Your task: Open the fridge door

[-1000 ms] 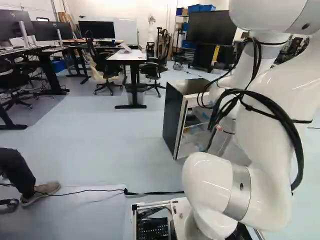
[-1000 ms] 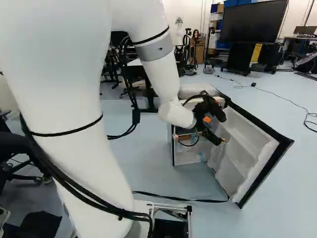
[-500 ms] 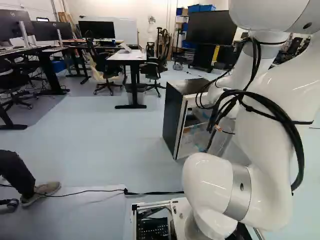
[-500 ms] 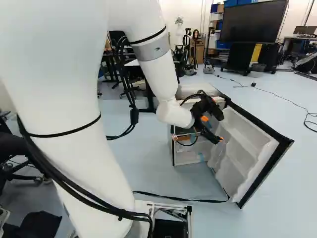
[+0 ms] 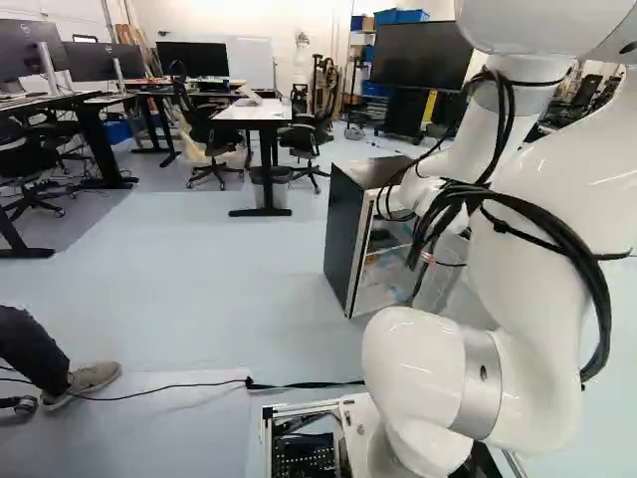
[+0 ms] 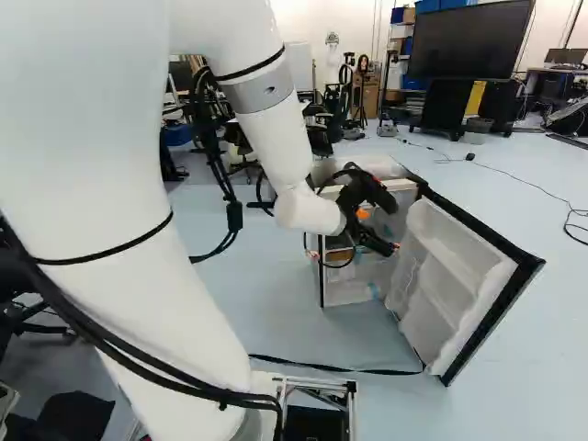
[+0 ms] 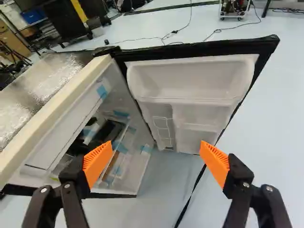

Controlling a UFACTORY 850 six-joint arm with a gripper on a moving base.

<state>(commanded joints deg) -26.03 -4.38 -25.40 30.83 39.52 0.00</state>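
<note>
Hovering at front of fridge (image 5: 343,239): gripper (image 6: 390,230), fingers spread wide, orange pads (image 7: 97,164) facing each other. Door (image 6: 473,276) stands open, hinged at fridge's right side in right base view, shelved inner face exposed. Blue tape (image 7: 121,147) sits inside fridge. Black cable (image 6: 312,367) lies on floor near fridge. White-topped desk (image 5: 254,113) stands beyond fridge.

free room before fridge body (image 7: 59,110); door (image 7: 190,83) blocks ahead
</note>
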